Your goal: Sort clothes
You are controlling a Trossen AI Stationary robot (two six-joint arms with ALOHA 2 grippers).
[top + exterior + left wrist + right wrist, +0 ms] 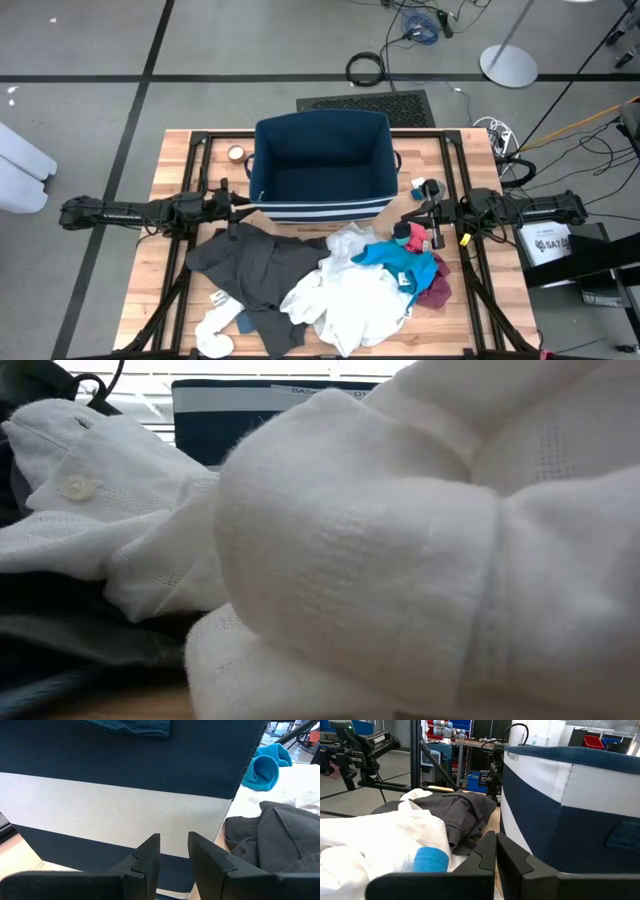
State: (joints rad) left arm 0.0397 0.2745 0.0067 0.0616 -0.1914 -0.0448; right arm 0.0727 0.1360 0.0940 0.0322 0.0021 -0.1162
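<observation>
Much of the low view is blocked by a fold of a white garment (420, 560) pressed close to the lens, with a buttoned part beside it and only a strip of the navy bin (230, 415) showing behind. From above, the clothes lie heaped on the wooden surface (150, 290) in front of the bin (320, 165): a dark grey piece (255, 270) on my left side, the white garment (350, 290) in the middle, a teal-blue piece (405, 262) over a maroon one (438, 285) on my right, and a red-pink sock (408, 235) at the top of the heap. A white sock (212, 335) and a small grey-blue sock (243, 321) lie at the near edge. The bin's inside looks dark and I cannot make out anything in it.

My left tool (172, 851) sits against the bin's striped front wall, fingers a little apart and holding nothing. My right tool (496, 855) waits raised by the bin's right corner, fingers together, empty; the dark grey piece (455, 815) lies beyond it.
</observation>
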